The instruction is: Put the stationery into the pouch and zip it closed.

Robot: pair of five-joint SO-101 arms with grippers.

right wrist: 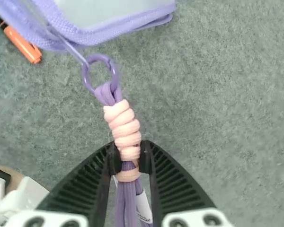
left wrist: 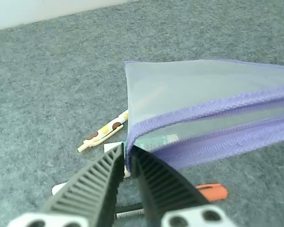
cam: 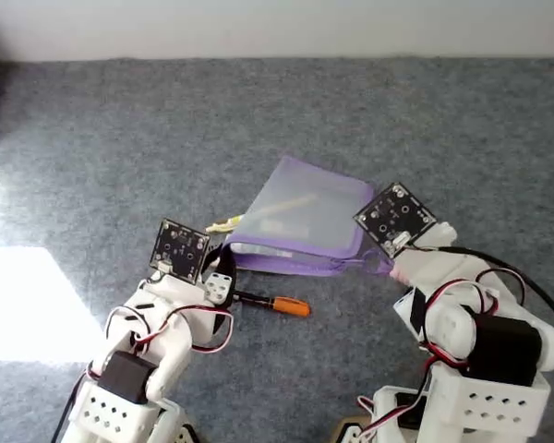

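Work surface: grey, short-pile covering (cam: 443, 120) across the whole table. Rear boundary: plain pale wall (cam: 277, 28). A bright patch of light (cam: 18, 305) lies on the covering at the high view's left edge

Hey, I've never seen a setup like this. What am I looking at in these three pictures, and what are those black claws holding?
These are two small robot arms at a grey table. One picture looks down from above; the other two come from cameras on each arm's wrist, so the black ribbed claws are grippers. The left gripper pinches the end of a purple mesh pouch. The right gripper is shut on the pink and purple cord tied to the pouch's zipper ring. An orange pen and a spotted pen lie on the table outside the pouch.
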